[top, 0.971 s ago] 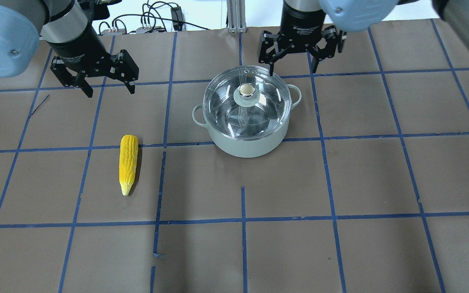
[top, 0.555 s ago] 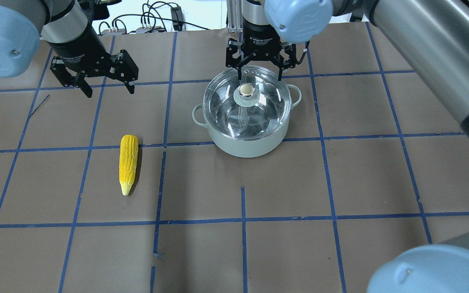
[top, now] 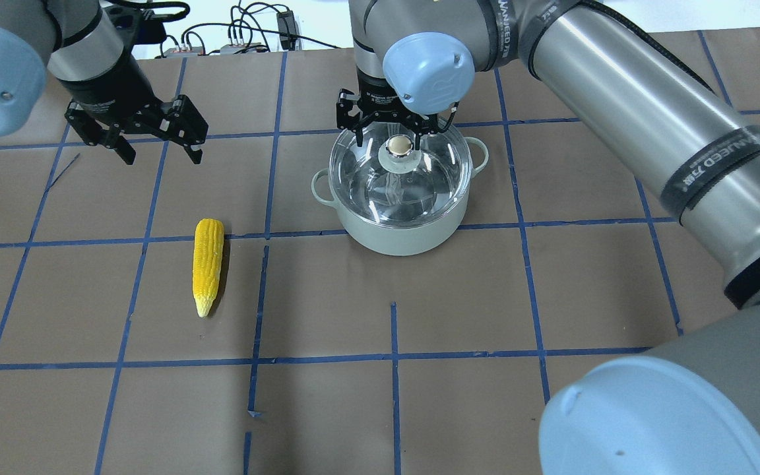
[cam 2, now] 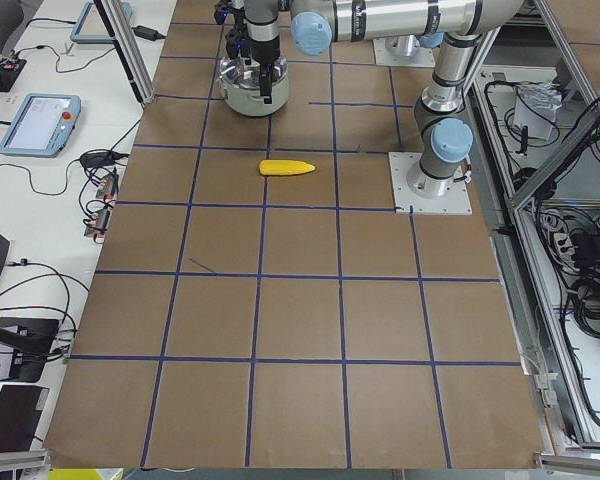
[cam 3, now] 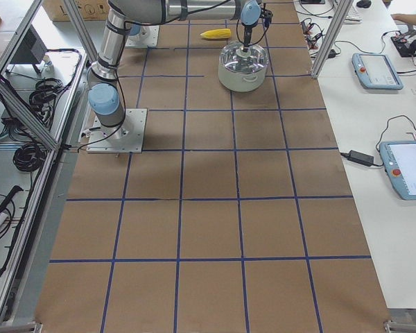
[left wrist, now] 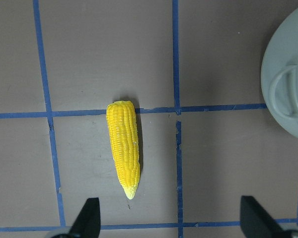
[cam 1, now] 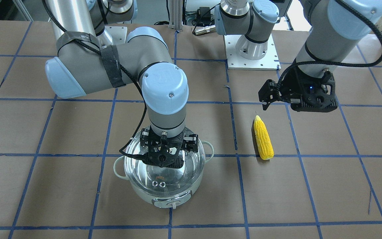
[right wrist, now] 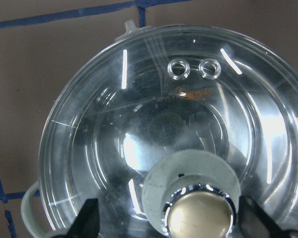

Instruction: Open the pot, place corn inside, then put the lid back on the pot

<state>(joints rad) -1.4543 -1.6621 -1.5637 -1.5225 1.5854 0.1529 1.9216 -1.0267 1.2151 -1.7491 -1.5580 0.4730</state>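
Evidently the right pincer (top: pixel 396 135) hangs wide open and empty, straddling the knob (top: pixel 398 145), poised to lift the lid (top: pixel 423 185) off the pot (top: pixel 400 241) at upper centre. The left pincer (top: pixel 163 155), also open and empty, hovers upper left, ready for the corn (top: pixel 208 264) lying on the bench (top: pixel 551 297) left of centre.

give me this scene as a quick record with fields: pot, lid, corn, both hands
pot: round pale mint-green pot, upright on the brown papered table
lid: round clear glass lid seated on the pot, metallic knob on top
corn: bright yellow corn cob lying flat, apart from the pot, untouched
right hand: open, fingers either side of the knob, not closed on it
left hand: open, empty, above the table near the corn
stage: lid not yet lifted
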